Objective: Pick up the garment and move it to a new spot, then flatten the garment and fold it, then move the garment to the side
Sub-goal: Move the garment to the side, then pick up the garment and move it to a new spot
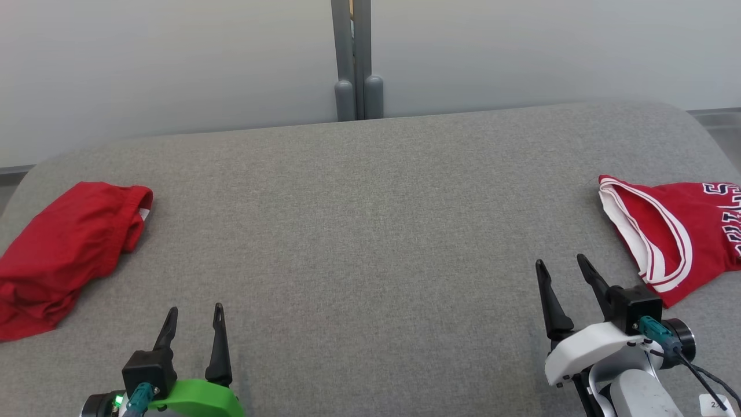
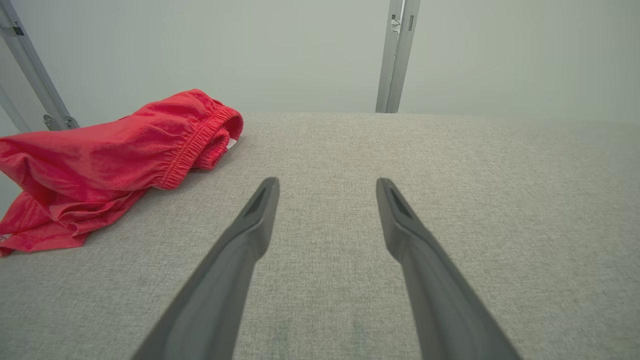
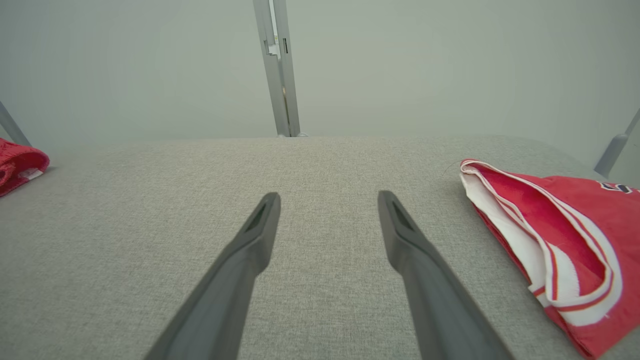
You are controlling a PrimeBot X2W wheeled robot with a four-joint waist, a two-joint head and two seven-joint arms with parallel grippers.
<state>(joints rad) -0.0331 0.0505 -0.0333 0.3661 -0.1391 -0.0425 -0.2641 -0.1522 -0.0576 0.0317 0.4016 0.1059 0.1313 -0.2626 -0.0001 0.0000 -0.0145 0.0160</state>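
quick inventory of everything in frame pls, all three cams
shorts: 1, plain red, bunched at the table's left edge
jersey: 1, red with white trim and lettering, at the table's right edge
table: 1, grey fabric top, across the foreground
post: 1, grey metal, upright behind the far edge, centre
wall: 1, pale, behind the table
left gripper: 1, dark fingers, green mount, open, lower left
right gripper: 1, dark fingers, white mount, open, lower right beside the jersey
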